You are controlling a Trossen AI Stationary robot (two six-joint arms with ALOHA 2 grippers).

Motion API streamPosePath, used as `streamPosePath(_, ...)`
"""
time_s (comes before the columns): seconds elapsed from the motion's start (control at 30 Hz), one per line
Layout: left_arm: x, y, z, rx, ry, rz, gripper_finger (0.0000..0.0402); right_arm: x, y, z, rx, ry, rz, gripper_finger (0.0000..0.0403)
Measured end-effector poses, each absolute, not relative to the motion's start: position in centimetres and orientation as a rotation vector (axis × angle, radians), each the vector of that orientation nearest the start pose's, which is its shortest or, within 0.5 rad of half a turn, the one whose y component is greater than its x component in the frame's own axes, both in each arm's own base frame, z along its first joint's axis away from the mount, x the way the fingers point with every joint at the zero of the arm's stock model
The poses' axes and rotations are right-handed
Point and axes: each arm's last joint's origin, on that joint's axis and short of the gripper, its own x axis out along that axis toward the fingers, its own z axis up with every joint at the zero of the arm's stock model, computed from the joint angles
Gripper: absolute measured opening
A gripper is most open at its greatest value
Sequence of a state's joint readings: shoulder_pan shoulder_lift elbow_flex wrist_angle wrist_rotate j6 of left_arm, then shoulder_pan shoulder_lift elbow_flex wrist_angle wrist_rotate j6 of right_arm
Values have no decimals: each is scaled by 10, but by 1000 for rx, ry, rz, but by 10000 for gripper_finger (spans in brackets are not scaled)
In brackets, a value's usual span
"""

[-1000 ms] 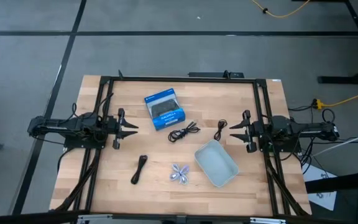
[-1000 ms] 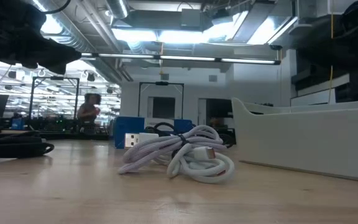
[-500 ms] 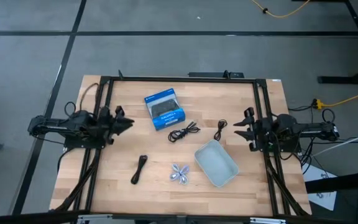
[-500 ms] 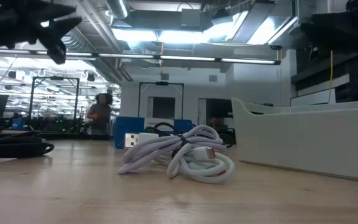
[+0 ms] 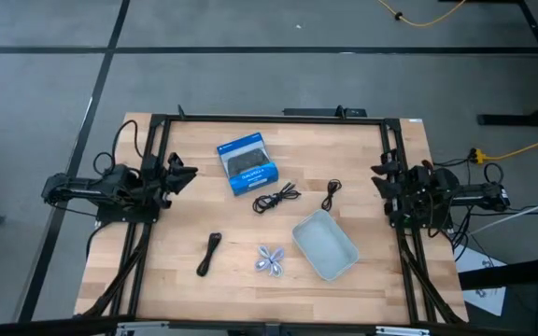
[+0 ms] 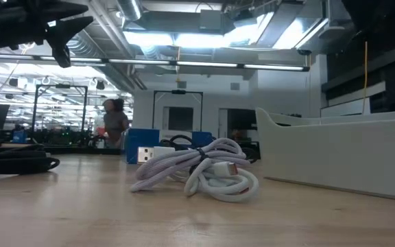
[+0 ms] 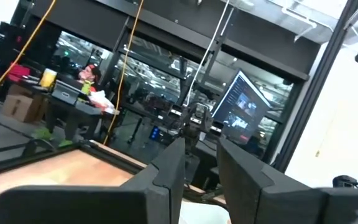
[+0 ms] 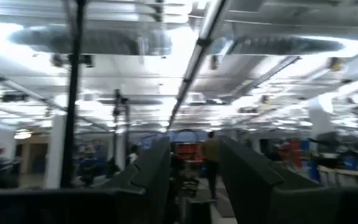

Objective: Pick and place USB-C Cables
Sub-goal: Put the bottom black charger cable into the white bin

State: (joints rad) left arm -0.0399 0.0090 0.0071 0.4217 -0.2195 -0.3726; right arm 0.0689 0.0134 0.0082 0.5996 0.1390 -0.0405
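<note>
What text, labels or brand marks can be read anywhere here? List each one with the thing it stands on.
None can be read.
Blue box: a line of white print on its black picture, too small to read.
Monitor in the room behind, left wrist view: lit screen content, too blurred to read.
The white cable, the black cables and the pale grey tray show no markings.

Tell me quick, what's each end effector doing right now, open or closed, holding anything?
Left end effector: open, holding nothing, raised at the table's left edge.
Right end effector: open, holding nothing, raised at the table's right edge.
</note>
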Motion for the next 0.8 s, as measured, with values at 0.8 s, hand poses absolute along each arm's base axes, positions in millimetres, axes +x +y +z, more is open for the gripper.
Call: streamPosePath(0.8,94,5,205,-367,-443,212,86,161,6,278,47,-400,-114,140)
